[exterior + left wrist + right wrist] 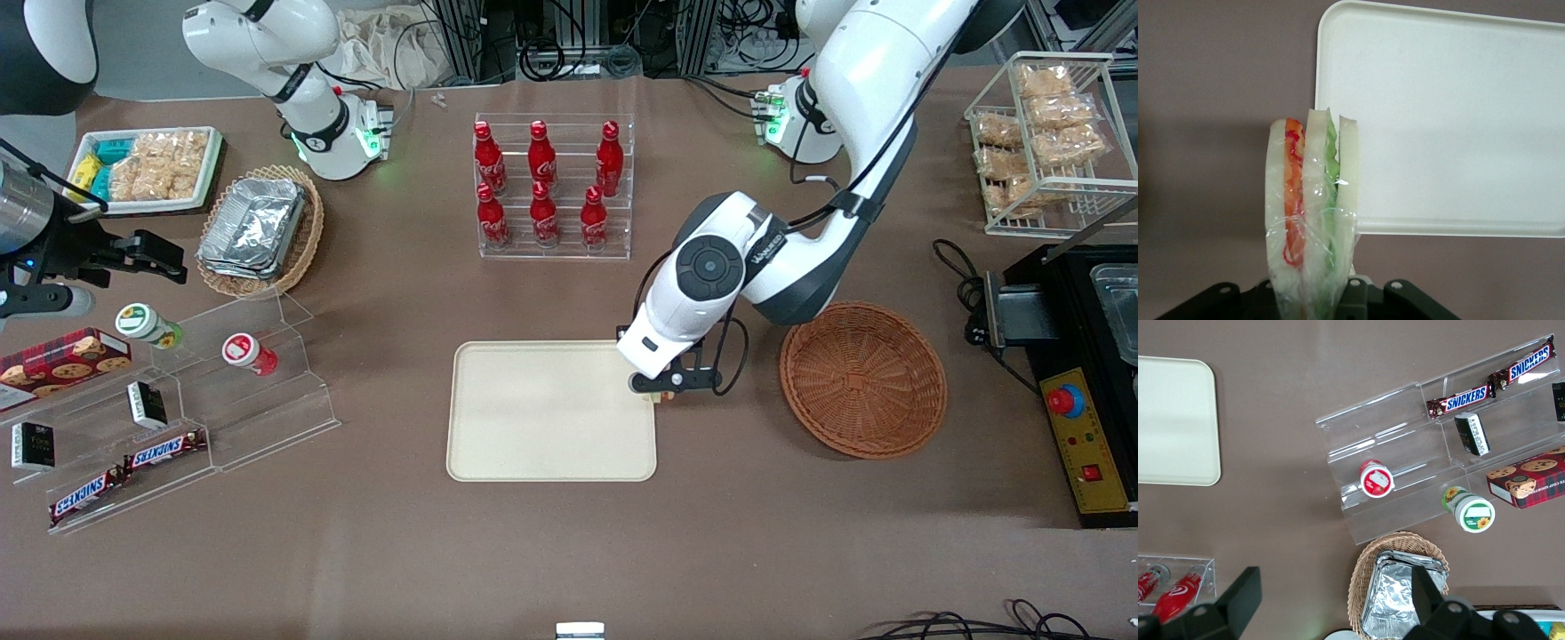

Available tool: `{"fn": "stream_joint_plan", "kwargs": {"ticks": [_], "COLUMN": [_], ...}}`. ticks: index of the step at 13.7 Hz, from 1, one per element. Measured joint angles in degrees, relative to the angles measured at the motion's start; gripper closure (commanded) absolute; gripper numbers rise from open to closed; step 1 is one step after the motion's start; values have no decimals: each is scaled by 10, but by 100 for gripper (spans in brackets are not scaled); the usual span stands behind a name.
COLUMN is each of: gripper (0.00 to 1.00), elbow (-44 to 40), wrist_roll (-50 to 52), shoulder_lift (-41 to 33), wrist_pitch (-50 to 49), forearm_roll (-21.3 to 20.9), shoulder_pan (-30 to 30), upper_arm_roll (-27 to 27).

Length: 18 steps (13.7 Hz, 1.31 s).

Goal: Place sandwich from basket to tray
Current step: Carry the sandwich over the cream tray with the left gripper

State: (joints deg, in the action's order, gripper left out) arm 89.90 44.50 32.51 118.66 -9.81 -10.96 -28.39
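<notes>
We see the tray (547,418) at centre frame in the front view. At its right edge our gripper (656,394) hangs, clamped on the wrapped sandwich (1313,213). Farther right sits the basket (862,379).

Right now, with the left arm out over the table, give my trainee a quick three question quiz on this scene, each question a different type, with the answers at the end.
1. True or false: the sandwich already lies flat on the tray.
2. Multiple choice: what is in the round reddish-brown basket? A) the sandwich B) foil containers C) nothing that shows
3. Fill the gap: the gripper hangs over the tray's edge nearest the ____.

Key
1. False. The wrist view shows it held upright in the gripper, above the table at the tray's rim.
2. C
3. Basket
</notes>
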Motion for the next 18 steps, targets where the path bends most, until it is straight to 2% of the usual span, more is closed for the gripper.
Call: {"fn": "stream_joint_plan", "kwargs": {"ticks": [8,12,18], "gripper": [100,100,100], "elbow": [-10,-9,-9], "wrist_roll": [66,70,70], "shoulder_lift": [11,24,91], "wrist_pitch": [4,34,94], "forearm_roll": [-4,-32,-80], "shoulder_pan": [-6,-8,-9], "upper_arm_roll": [0,-3,-3]}}
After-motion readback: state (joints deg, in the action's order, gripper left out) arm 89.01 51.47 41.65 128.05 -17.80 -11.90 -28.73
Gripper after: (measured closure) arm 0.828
